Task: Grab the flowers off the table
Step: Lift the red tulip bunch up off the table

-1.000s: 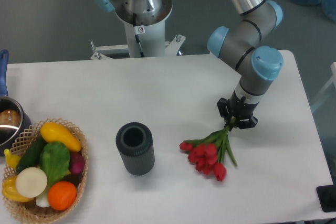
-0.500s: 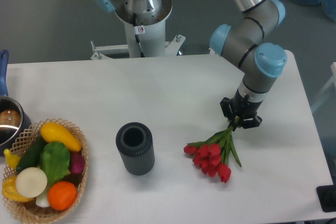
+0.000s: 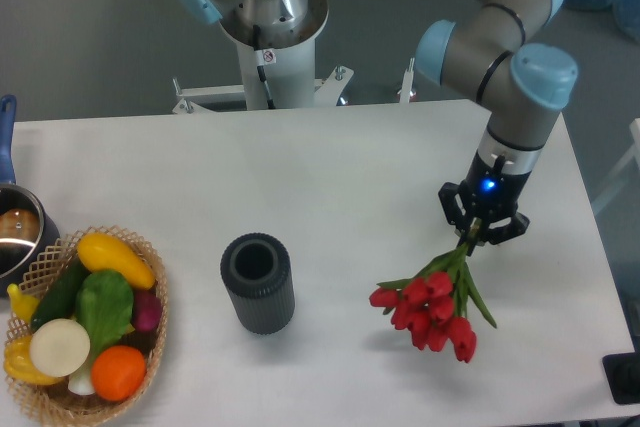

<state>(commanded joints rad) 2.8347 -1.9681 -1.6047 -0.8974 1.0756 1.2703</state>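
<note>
- Red tulips: one bunch of flowers (image 3: 432, 305), with about seven closed buds countable, though some overlap and the exact number is uncertain. Green leaves and stems run up and to the right from the buds.
- One gripper (image 3: 484, 237) at the arm's end, its two fingers pinching the stem end of the bunch. A small blue light shows on the wrist just above.
- The bunch hangs tilted from the gripper, buds lowest, over the right part of the table (image 3: 330, 177). Whether the buds touch the surface cannot be told from this view.
- One dark grey ribbed cylinder (image 3: 258, 283), open at the top, stands upright left of the bunch, well apart from it.
- One wicker basket (image 3: 50, 257) at the left edge holds vegetables: three yellow, one dark green, one light green, one purple, one white, one orange.
- One metal pot (image 3: 17, 232) with a blue handle sits just behind the basket, partly cut off by the frame.
</note>
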